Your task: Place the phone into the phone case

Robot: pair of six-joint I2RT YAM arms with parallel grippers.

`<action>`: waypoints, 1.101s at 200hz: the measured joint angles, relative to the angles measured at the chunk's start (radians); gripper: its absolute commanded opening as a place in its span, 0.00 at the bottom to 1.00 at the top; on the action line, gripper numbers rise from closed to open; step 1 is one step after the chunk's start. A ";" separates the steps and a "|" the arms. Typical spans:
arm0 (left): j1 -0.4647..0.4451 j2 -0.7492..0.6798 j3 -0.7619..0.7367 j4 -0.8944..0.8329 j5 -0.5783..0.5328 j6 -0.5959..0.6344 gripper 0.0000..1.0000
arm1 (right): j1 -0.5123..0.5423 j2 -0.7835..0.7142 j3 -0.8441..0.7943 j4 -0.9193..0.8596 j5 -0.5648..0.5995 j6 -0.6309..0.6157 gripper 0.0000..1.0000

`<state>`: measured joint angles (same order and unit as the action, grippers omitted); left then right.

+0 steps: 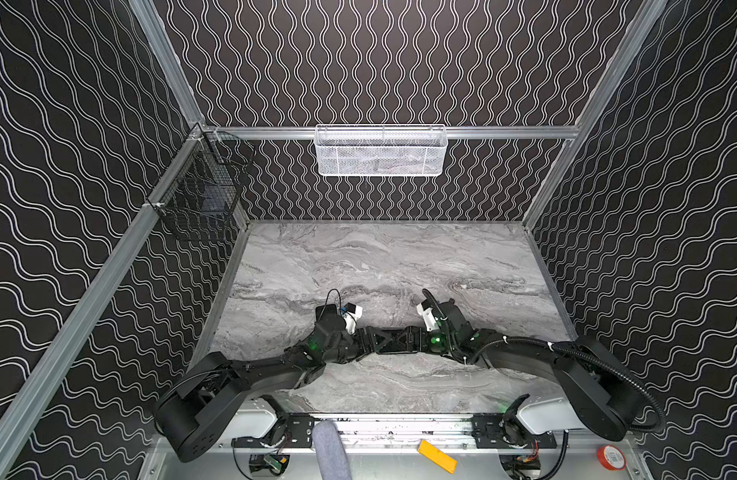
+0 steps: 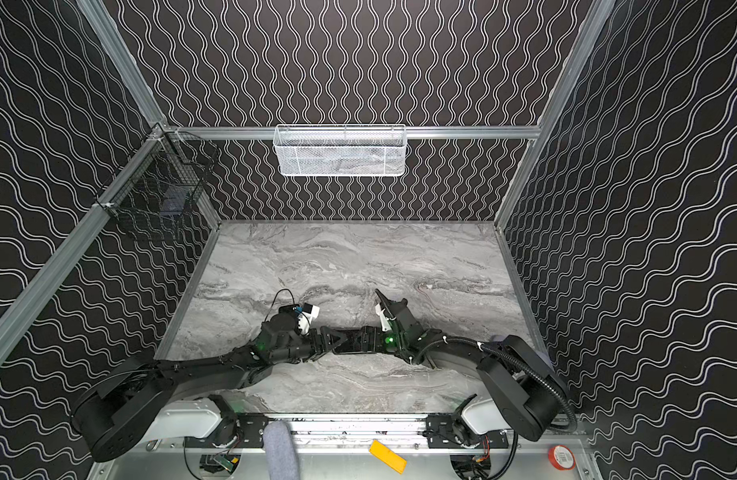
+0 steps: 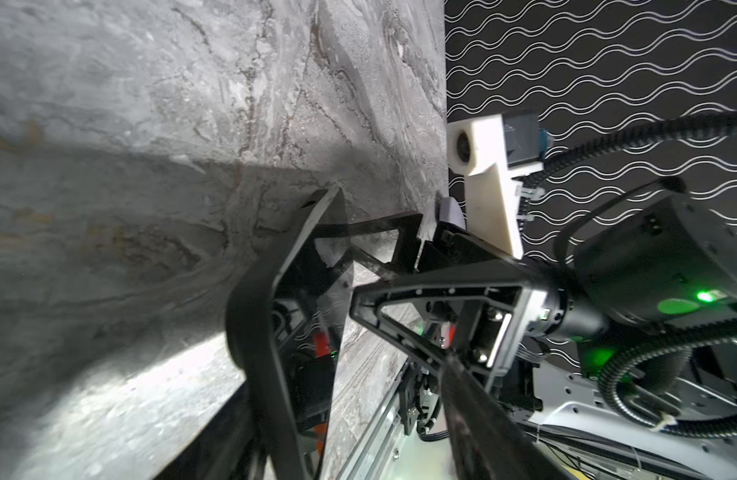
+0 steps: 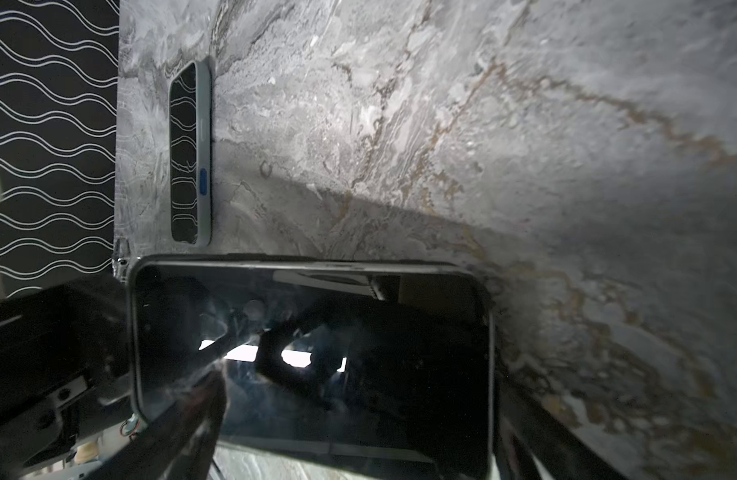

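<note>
Black glossy slab phone (image 4: 317, 353) aloft, just 6 o'clock of grey marble tabletop (image 1: 358, 257) centre. Right pincer (image 2: 364, 340), at phone's 3 o'clock, is open. Left pincer (image 2: 327, 340), 9 o'clock, straddles it; grip unclear.

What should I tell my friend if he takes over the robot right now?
Left gripper: fingers open either side of the phone, not gripping yet.
Right gripper: open at the phone, not clamping it.
Grey-edged item with a glossy dark face: flat on the table by the wall; cannot tell if it involves the case.
Done: phone picked up.
Left: seat it in the case; its thick dark rim may already be one, so check first.
</note>
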<state>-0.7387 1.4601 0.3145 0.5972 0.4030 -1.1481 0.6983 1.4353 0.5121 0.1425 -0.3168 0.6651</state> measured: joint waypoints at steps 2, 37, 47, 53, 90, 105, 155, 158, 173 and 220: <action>0.000 0.002 -0.001 0.002 0.000 0.000 0.66 | 0.000 0.000 0.000 -0.002 -0.003 0.000 0.98; 0.000 0.033 -0.014 0.030 -0.003 -0.001 0.62 | 0.000 -0.001 0.008 -0.019 -0.020 0.000 0.98; 0.000 0.029 -0.014 0.033 -0.004 -0.001 0.60 | 0.000 -0.004 0.009 -0.025 -0.024 0.000 0.98; 0.000 0.024 -0.014 0.032 -0.004 0.000 0.55 | 0.000 -0.005 0.010 -0.029 -0.027 0.000 0.98; 0.000 -0.005 -0.002 -0.008 -0.014 0.018 0.43 | 0.000 -0.002 0.014 -0.043 -0.039 0.000 0.98; 0.000 -0.003 0.002 -0.025 -0.019 0.024 0.43 | 0.000 0.000 0.016 -0.046 -0.039 0.000 0.98; 0.000 0.034 -0.001 -0.027 -0.026 0.025 0.44 | 0.000 -0.008 0.018 -0.047 -0.047 0.000 0.98; 0.000 0.036 -0.001 -0.027 -0.026 0.025 0.44 | 0.000 -0.010 0.017 -0.047 -0.047 -0.001 0.98; 0.000 0.040 -0.001 -0.022 -0.025 0.025 0.43 | 0.000 -0.017 0.015 -0.055 -0.055 -0.001 0.98; 0.000 0.054 0.000 -0.021 -0.025 0.025 0.36 | 0.001 -0.021 0.019 -0.076 -0.064 -0.003 0.98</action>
<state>-0.7387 1.5139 0.3145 0.5758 0.3779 -1.1233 0.6991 1.4139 0.5312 0.0666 -0.3813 0.6617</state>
